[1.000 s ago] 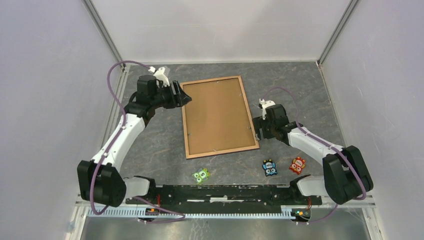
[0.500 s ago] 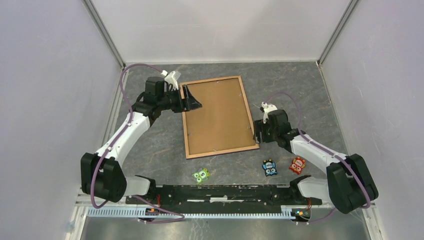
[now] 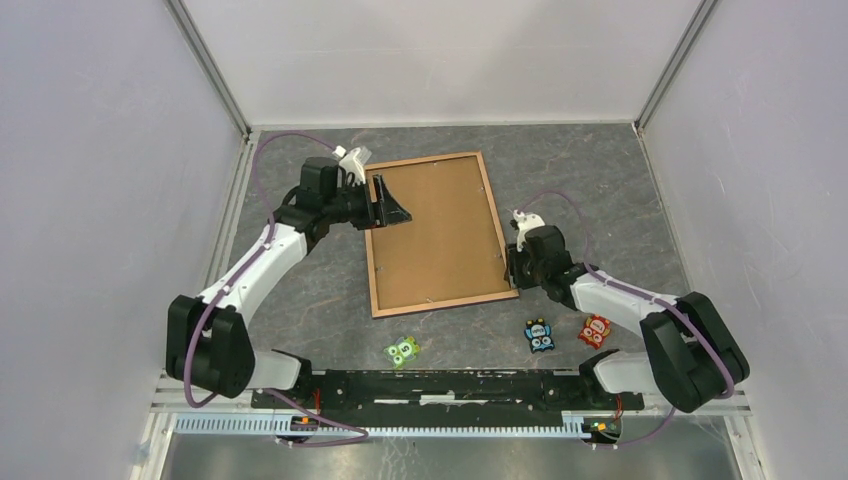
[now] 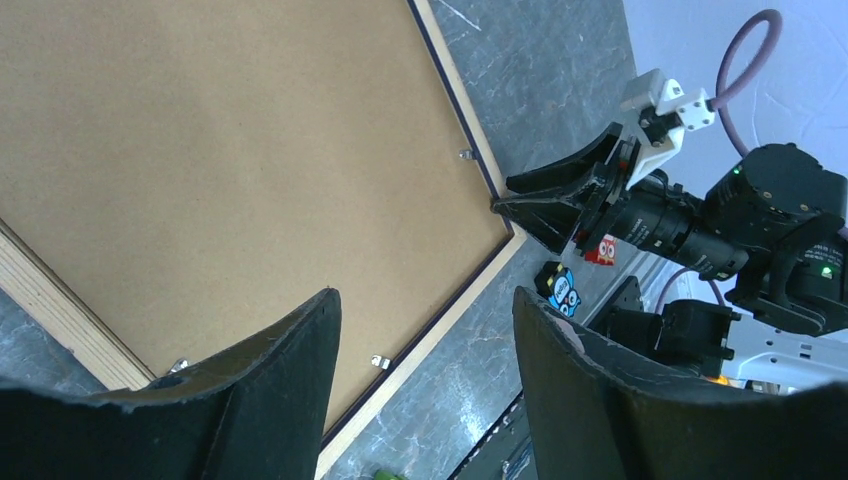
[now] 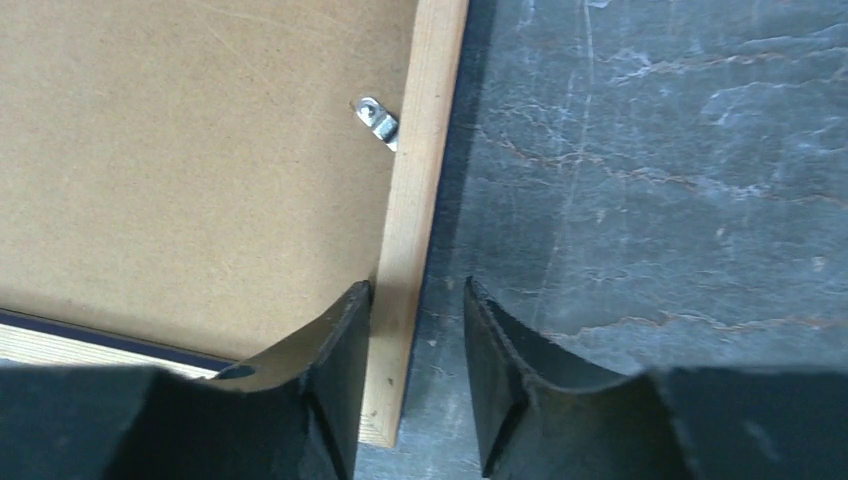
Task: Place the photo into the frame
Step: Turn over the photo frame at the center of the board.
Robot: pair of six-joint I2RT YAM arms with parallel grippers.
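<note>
Now my right gripper [image 5: 417, 300] has narrowed astride the light-wood rectangular frame [image 5: 420, 150], not yet pinching (left gripper [image 4: 425, 300] hovers spread), likely for a lift.

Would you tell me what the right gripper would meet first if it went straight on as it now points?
The right gripper would meet the frame: its wooden rail lies right between the jaws. How far off is unclear.

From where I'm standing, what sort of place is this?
Probably a robot test booth in a lab: plain white walls box in a grey table, a left arm and a right arm are bolted at its near edge, and a picture frame and small green toy lie there as props.
</note>
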